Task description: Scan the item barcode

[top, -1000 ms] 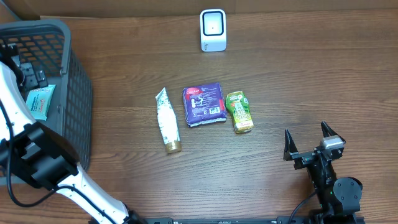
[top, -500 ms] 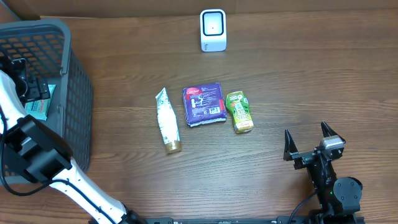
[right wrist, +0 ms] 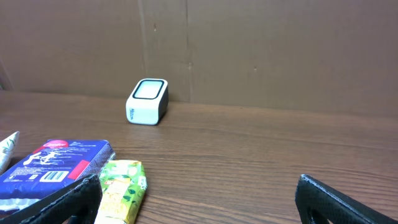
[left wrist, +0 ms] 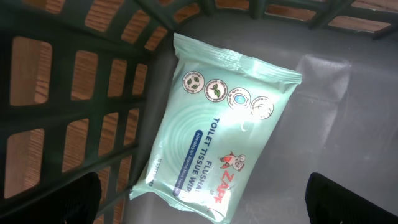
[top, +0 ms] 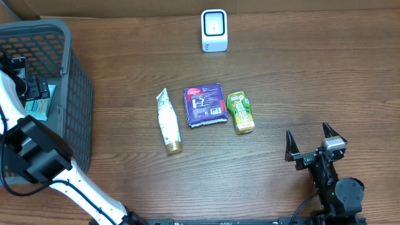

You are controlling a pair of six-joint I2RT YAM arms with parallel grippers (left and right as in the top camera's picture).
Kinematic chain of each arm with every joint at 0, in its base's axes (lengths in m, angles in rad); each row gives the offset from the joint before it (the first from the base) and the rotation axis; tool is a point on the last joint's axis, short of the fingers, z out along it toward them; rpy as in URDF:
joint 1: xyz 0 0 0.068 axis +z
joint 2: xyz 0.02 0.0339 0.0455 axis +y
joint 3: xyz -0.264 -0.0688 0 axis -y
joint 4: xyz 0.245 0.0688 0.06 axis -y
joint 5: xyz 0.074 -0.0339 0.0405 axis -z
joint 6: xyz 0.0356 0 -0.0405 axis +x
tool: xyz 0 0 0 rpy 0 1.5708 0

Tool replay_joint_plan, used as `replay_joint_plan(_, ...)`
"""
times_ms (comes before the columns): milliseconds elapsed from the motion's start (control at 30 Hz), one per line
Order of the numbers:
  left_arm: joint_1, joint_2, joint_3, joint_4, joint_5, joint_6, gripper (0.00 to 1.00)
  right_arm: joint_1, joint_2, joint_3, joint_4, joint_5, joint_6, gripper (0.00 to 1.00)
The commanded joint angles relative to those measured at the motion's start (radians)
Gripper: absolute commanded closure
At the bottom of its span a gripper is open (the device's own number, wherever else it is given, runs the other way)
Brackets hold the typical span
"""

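Note:
A mint-green pack of flushable wipes lies flat on the floor of the grey basket, against its slatted wall. My left gripper hovers open just above the pack's lower end, with one black fingertip on each side and nothing held. From overhead, the left gripper is inside the basket beside the wipes pack. The white barcode scanner stands at the table's far edge. My right gripper rests open and empty at the near right, facing the scanner.
A white tube, a purple pack and a green pouch lie in a row mid-table. The basket walls rise around the left gripper. A cardboard wall backs the table.
The left arm shifted left and brought its gripper down over the wipes pack in the basket, then held still. The right arm has not moved.

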Motion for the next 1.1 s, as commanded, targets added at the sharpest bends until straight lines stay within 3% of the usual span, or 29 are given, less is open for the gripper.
replay_joint_plan(0, -0.007, 0.156, -0.002, -0.003, 0.021, 0.019, 0.04, 0.005, -0.012, -0.010, 0.004, 0.006, -0.003, 0.00)
replay_joint_plan(333, -0.007, 0.161, -0.002, -0.003, 0.052, 0.019, 0.02, 0.005, -0.012, -0.010, 0.004, 0.006, -0.003, 0.00)
replay_joint_plan(533, -0.007, 0.161, -0.017, -0.019, 0.155, 0.019, 0.00, 0.005, -0.012, -0.010, 0.004, 0.006, -0.003, 0.00)
replay_joint_plan(567, -0.008, 0.161, -0.017, -0.036, 0.158, 0.019, 0.01, 0.005, -0.012, -0.010, 0.004, 0.007, -0.003, 0.00)
replay_joint_plan(633, -0.010, 0.156, -0.014, -0.074, 0.157, 0.011, 0.13, 0.005, -0.012, -0.010, 0.004, 0.007, -0.003, 0.00)
replay_joint_plan(1067, -0.021, -0.008, 0.117, -0.093, 0.188, -0.094, 0.09, 0.005, -0.012, -0.010, 0.004, 0.006, -0.003, 0.00)
